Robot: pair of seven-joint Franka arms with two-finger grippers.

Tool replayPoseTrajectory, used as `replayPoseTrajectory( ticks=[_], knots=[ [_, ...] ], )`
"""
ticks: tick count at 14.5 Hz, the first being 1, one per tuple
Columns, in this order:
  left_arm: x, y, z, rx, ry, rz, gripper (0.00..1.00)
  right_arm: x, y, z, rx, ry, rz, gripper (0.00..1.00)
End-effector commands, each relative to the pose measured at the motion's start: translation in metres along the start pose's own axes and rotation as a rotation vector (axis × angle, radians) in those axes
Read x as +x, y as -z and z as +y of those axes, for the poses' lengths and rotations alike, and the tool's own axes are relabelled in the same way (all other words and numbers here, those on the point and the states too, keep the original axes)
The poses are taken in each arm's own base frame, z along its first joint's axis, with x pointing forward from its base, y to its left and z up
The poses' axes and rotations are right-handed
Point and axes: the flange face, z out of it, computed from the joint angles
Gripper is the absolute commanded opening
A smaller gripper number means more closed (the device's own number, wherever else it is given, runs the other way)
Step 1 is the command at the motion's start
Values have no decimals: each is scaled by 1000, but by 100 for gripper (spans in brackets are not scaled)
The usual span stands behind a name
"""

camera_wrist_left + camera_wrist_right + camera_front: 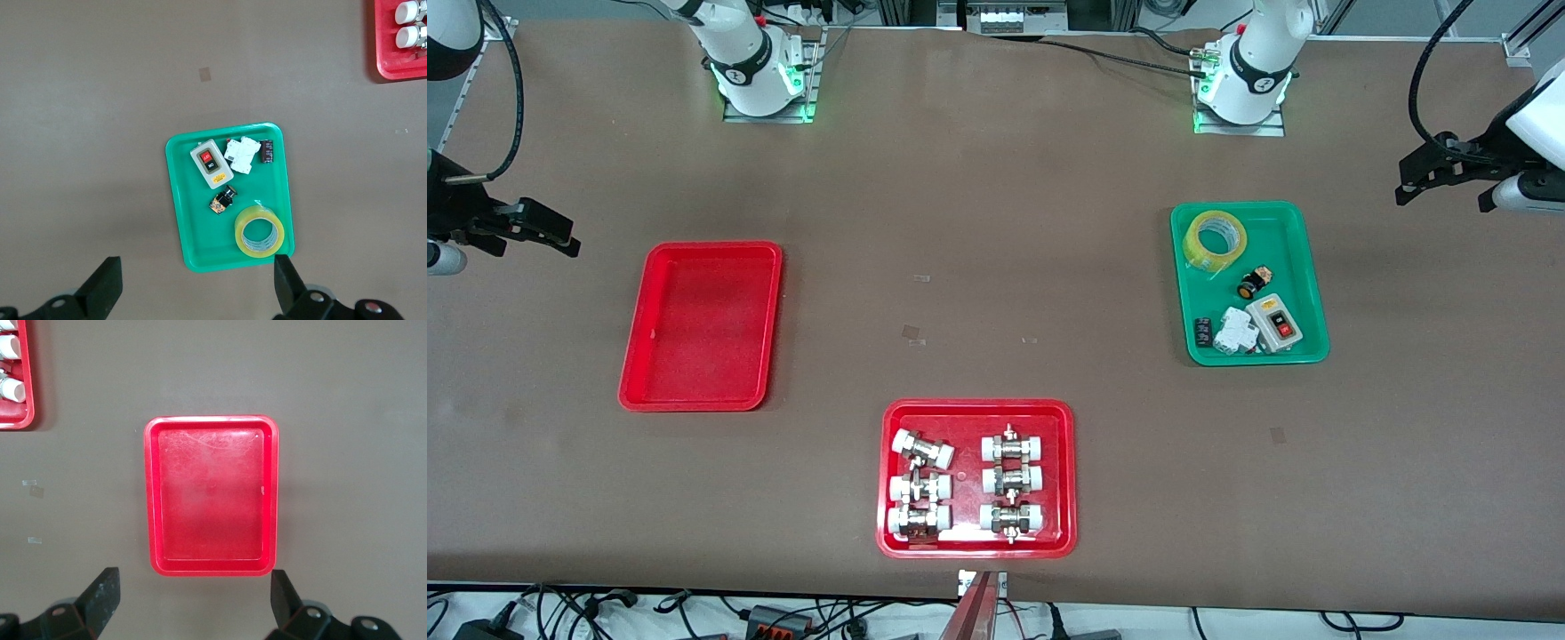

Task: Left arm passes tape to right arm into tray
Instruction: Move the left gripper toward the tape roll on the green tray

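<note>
The tape [1215,238], a yellow translucent roll, lies flat in the green tray [1282,244] at the corner nearest the robots' bases. It also shows in the left wrist view [259,231]. My left gripper [1445,191] hangs open and empty high over the left arm's end of the table, beside the green tray; its fingers frame the tray's edge in the left wrist view [195,277]. The plain red tray [701,326] lies empty toward the right arm's end. My right gripper [534,247] is open and empty, high beside that tray [210,497].
The green tray also holds a grey switch box [1274,323], a white breaker [1236,333] and a small black-and-yellow button [1253,283]. A second red tray [978,407] with several white-capped metal fittings sits near the front camera at mid-table.
</note>
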Motion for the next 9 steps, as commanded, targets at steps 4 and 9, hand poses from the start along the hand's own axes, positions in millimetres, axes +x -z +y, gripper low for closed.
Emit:
replayPoseTrajectory(
  ticks=[4,9],
  knots=[
    [29,17,10,-11,-39,32,100,-6,6,-1,-5,5,3,100],
    [28,15,11,-15,-38,26,100,-5,5,-1,-5,5,6,100]
  ],
)
